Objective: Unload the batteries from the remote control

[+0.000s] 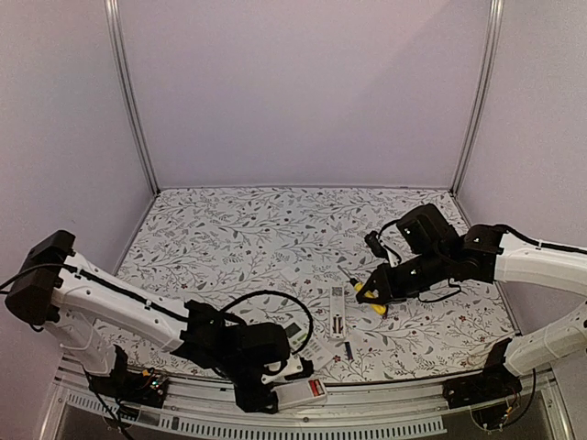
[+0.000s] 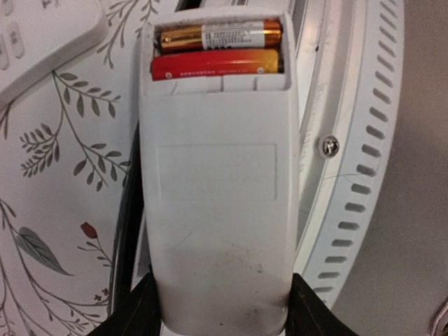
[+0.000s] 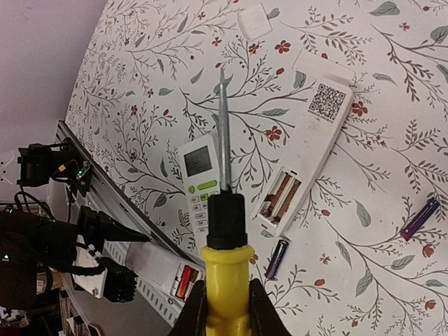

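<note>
So the left gripper (image 2: 220, 308) is clamping the bottom end of a white plastic remote control (image 2: 217, 182), one finger on each side. The remote is facing back-up, right over the near edge of the floral-print surface (image 1: 238, 238). The cover is off, and two batteries are sitting side by side in the bay: a gold-and-orange cylinder battery (image 2: 217, 35) with a red cylinder battery (image 2: 217, 64) touching it.

The right gripper (image 3: 225, 311) is squeezing tight on a yellow-handled screwdriver (image 3: 225, 266) with a thin metal shaft, holding it above the surface. Below it, a second white remote (image 3: 308, 150) is lying face down with two batteries in its bay. One dark purple battery (image 3: 275, 259) is lying loose just beside that bay end, and another dark purple battery (image 3: 420, 218) is lying farther off to the side.
</note>
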Motion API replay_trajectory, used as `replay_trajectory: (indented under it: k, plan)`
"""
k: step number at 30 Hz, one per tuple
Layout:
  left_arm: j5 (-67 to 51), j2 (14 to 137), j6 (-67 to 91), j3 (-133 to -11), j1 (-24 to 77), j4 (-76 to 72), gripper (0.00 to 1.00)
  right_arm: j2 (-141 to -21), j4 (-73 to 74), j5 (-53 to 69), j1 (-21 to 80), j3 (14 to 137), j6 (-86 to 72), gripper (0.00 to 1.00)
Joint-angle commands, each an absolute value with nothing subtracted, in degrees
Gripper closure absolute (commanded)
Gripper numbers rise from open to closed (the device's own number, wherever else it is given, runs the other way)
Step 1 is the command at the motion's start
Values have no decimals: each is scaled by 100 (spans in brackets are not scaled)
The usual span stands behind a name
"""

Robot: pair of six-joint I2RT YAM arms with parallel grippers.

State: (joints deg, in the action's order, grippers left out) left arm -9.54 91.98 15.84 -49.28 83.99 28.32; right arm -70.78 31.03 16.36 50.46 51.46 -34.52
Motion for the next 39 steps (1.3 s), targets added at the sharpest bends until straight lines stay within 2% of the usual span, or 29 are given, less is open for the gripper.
replay_trajectory:
  k: [1,10,16,19,21,26,28,34,39]
  plan:
    - [-1252,9378,1088,-5041,7929,2571,83,-7020,2964,1582,5019,5198,-3411,100]
    - [-1277,9940,267,-5445,7120,2617,83,-7019,2819,1604,5019,5126,-3469,100]
    - [-703,10396,-412,-5796,6658,2807,83,-6950,2892,1514,5019,5072,-3448,100]
    - [-275,10486,-681,-5901,6507,2851,80,-6890,2946,1495,5019,5046,-3443,100]
    - [-27,10482,-766,-5923,6413,2810,69,-6822,2917,1497,5019,4993,-3445,100]
    - [560,10027,-550,-5835,6182,2434,21,-6614,2724,1590,5019,4819,-3318,100]
    - [570,9675,-316,-5819,6126,2257,12,-6492,2610,1723,5019,4764,-3182,100]
    - [-135,8408,949,-5913,6061,1597,6,-6318,2354,2879,5027,4717,-2673,100]
    - [-1474,7503,2658,-5373,6039,-309,2,-6219,2279,3348,5027,4840,-2436,100]
